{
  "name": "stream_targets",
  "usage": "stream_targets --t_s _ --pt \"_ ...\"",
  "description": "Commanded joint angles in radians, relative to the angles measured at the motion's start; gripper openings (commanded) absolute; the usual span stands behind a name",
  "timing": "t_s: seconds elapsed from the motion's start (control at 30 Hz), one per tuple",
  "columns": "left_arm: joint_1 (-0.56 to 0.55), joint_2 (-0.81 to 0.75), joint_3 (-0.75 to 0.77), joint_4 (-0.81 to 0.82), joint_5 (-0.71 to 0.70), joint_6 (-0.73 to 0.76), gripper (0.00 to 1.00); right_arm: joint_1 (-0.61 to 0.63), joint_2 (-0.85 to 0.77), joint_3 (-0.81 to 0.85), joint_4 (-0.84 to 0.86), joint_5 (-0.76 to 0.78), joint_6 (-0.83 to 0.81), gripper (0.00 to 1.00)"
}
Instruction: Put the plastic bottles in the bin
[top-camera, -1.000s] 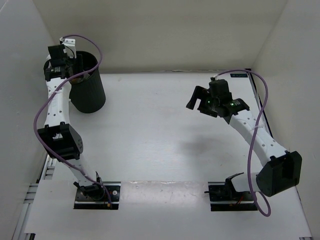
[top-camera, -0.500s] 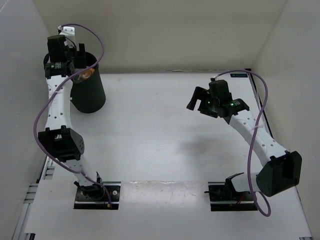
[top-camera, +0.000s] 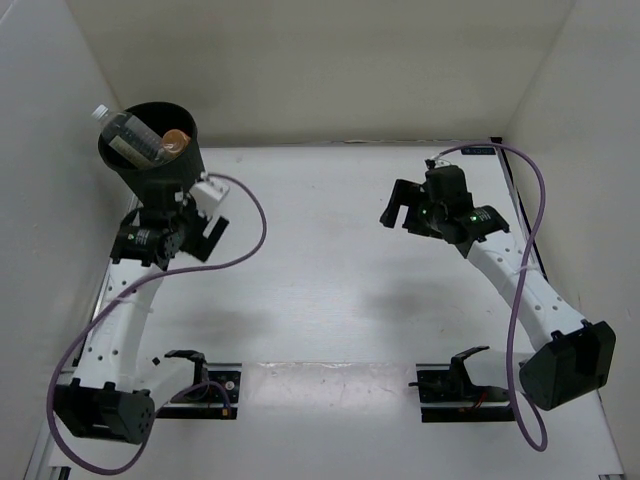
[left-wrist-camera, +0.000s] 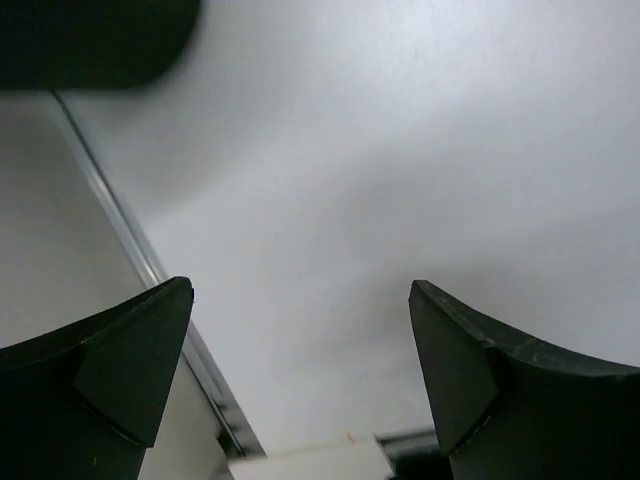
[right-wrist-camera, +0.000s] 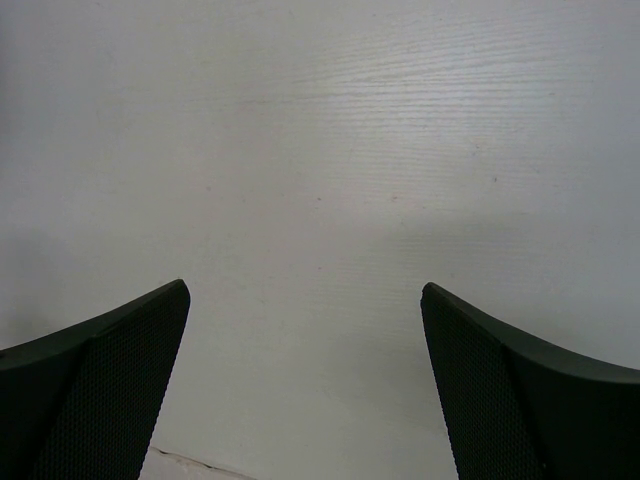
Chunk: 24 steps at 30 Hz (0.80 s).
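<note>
From overhead I can't spot a single bottle lying on the table (top-camera: 320, 260). What I do see sits in the bin (top-camera: 182, 176) at the far left corner: a clear bottle (top-camera: 128, 133) leaning with its cap poking over the rim, and an orange bottle (top-camera: 177, 138) tucked beside it. The others I can't make out. To my eye the dropping-in step is done, and the next move calls for little more than drawing both arms clear without knocking the bin. The left arm is folded low, elbow down near its base, and the left gripper (top-camera: 205, 226) sits just beside the bin's near side, empty. The right arm reaches up the right side, with the right gripper (top-camera: 398, 207) hanging over bare tabletop, well apart from the bin. In the left wrist view the left gripper (left-wrist-camera: 300, 288) has its jaws spread wide with nothing between them, a dark corner of the bin (left-wrist-camera: 90, 40) up at the top left. The right wrist view shows the right gripper (right-wrist-camera: 305, 290) spread just as wide over plain white surface, holding nothing.
</note>
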Motion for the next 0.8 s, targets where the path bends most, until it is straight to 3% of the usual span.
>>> stream_targets --t_s 0.0,0.07,0.2,0.5,0.77 --pt "0.084 -0.057 -0.126 -0.018 0.04 0.011 1.0 -0.004 -0.021 -0.01 0.003 0.005 -0.008 1.0" --pt "0.15 -0.057 -0.175 -0.004 0.075 -0.042 1.0 -0.004 -0.021 0.003 0.003 -0.004 0.005 1.0" --pt "0.173 -0.066 -0.244 -0.004 0.17 -0.065 1.0 -0.004 -0.01 0.036 0.003 0.022 0.038 1.0" --pt "0.173 -0.075 -0.313 0.029 0.137 -0.118 1.0 -0.004 -0.033 0.031 -0.034 0.053 0.052 1.0" --pt "0.205 -0.127 -0.35 0.038 0.157 -0.148 1.0 -0.004 -0.145 -0.088 -0.034 0.073 0.061 1.0"
